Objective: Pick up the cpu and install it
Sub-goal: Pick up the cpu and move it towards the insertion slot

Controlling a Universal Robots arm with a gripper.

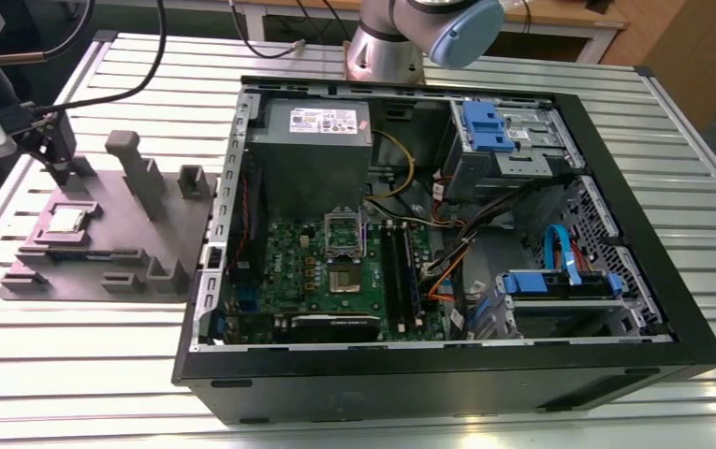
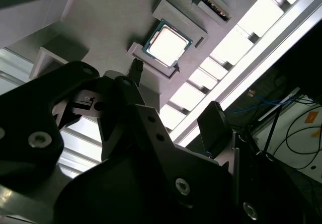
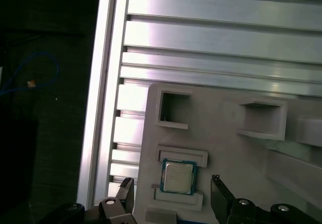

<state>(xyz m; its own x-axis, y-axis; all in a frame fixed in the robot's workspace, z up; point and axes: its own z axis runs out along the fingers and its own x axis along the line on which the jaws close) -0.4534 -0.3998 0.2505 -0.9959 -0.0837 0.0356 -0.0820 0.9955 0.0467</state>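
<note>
The gripper [image 3: 173,193] is hanging over the grey block [image 1: 121,238], which is lying on the slatted table [image 1: 83,374] at the exterior view's left, beside the open computer case [image 1: 458,369]. Its 2 fingers [image 3: 220,194] are standing wide apart and are holding nothing. The cpu [image 3: 178,176] is resting flat in a shallow seat of the block, near the block's corner, and in both wrist views it is showing between the 2 fingertips, apart from both.

I am judging that the step in hand is the approach for the pick. The seat is having raised ledges on 2 opposite sides of the chip, and the fingers are lining up with the 2 other sides, which are free. To do this well, the gripper is needing to be centred so that both fingers are meeting the thin edges together. It is also needing to come down level and grip only lightly, because the chip is thin and could tilt or slip in its seat.

The socket [image 1: 343,245] on the green board [image 1: 295,257] inside the case is waiting, well apart from the gripper.
</note>
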